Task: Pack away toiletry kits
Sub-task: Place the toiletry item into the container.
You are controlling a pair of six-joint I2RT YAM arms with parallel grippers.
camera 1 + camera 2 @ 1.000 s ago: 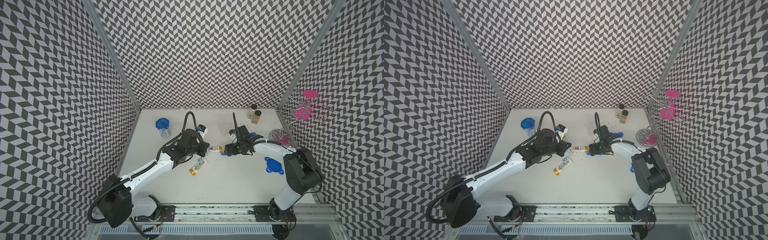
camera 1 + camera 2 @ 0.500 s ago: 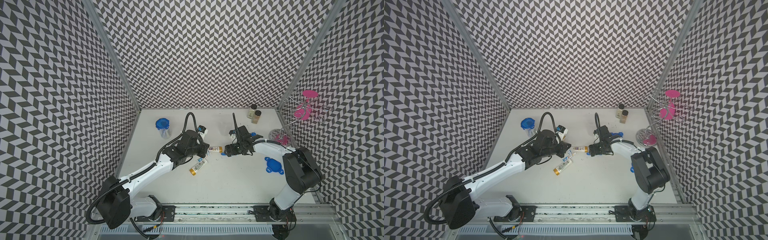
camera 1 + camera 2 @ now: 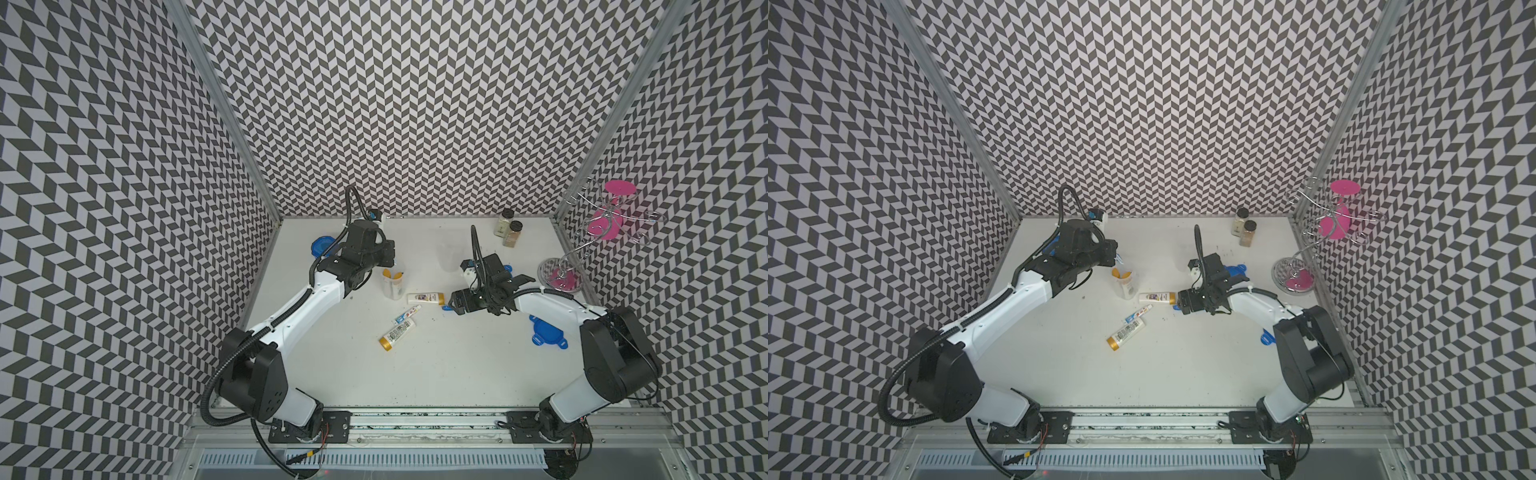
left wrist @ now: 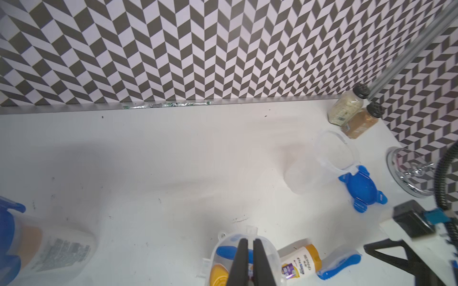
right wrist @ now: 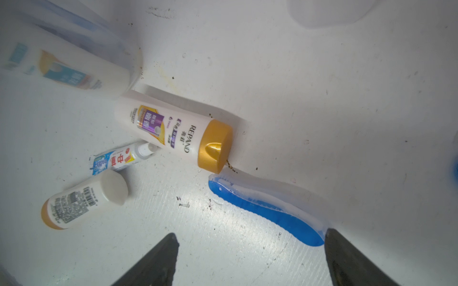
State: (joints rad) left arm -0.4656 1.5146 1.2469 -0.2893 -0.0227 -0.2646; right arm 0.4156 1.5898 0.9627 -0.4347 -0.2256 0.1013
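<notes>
Surface: white tabletop [image 3: 415, 374], chevron walls.
Left gripper [image 4: 250, 244]: clenched at open cup [image 3: 392, 286] mouth.
Right gripper [image 5: 251, 234]: spread wide over toothbrush [image 3: 446, 308], 4 o'clock of gold-capped tube [image 3: 424, 298].
Risk: we expect a finger could snag that tube.

2 spice jars, black caps, upright & touching, upper right of frame by back wall: pale jar [image 3: 504, 223] behind, brown jar [image 3: 512, 237] in front. Wire stand [image 3: 560, 275] w/ pink discs [image 3: 620, 192] at right edge. White table [image 3: 436, 374]; chevron walls [image 3: 399, 104].
</notes>
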